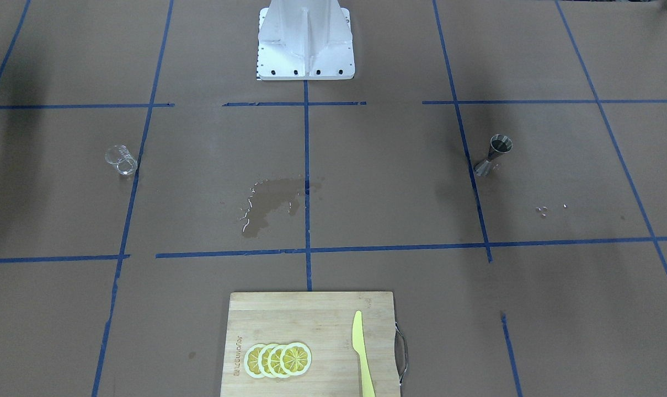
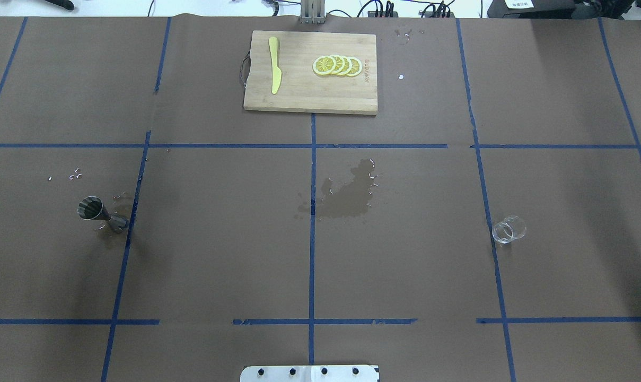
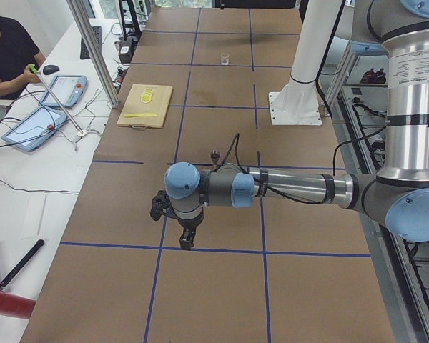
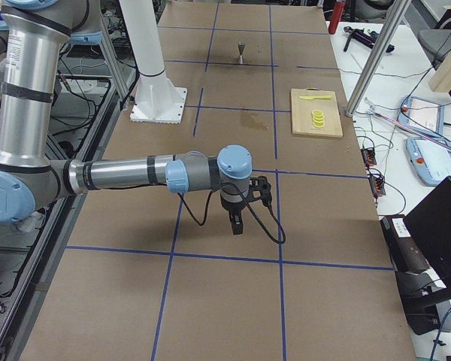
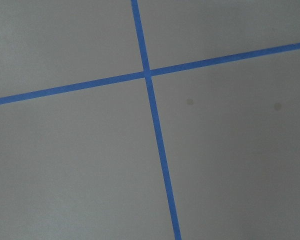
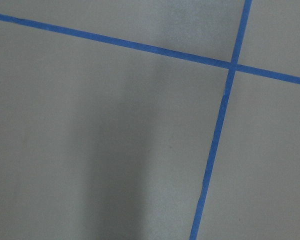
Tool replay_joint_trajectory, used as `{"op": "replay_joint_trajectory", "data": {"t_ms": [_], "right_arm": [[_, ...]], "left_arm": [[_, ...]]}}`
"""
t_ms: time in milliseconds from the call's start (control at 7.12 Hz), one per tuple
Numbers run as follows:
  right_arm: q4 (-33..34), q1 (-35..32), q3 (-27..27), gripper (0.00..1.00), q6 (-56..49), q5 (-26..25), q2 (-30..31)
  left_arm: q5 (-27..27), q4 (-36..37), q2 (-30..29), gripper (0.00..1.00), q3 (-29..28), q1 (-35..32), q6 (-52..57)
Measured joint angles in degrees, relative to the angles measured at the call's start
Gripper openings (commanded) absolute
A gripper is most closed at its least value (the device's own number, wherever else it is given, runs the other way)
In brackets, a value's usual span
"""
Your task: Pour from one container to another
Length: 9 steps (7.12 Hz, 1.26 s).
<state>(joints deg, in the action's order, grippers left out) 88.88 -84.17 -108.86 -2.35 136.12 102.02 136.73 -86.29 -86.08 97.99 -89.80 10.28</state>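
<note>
The small clear glass cup (image 1: 121,160) stands on the brown table cover on my right side, also seen from overhead (image 2: 509,229) beside a blue tape line. The metal hourglass jigger (image 1: 494,154) stands upright on my left side (image 2: 100,212), with small droplets around its foot. Neither gripper appears in the overhead or front views. My left gripper (image 3: 188,243) hangs high over the table's left end, well away from the jigger. My right gripper (image 4: 237,226) hangs over the right end, far from the cup. I cannot tell whether either is open. Both wrist views show only paper and tape.
A wet spill (image 2: 352,193) darkens the middle of the table. A wooden cutting board (image 2: 299,95) with lemon slices (image 2: 337,66) and a yellow knife (image 2: 274,64) lies at the far edge. The robot's white base (image 1: 305,44) stands at the near centre. An operator sits beside the table.
</note>
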Motion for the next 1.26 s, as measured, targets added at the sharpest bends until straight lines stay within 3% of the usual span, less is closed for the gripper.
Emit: {"op": "replay_joint_trajectory", "data": {"t_ms": [702, 1264], "right_arm": [[0.5, -4.9, 0.2, 1.0, 0.2, -1.0, -0.5], [0.6, -4.6, 0.5, 1.0, 0.3, -1.9, -0.7]], "left_arm": [[0.1, -0.1, -0.7, 1.0, -0.3, 0.0, 0.2], [-0.2, -0.8, -0.9, 1.0, -1.0, 0.0, 0.3]]}}
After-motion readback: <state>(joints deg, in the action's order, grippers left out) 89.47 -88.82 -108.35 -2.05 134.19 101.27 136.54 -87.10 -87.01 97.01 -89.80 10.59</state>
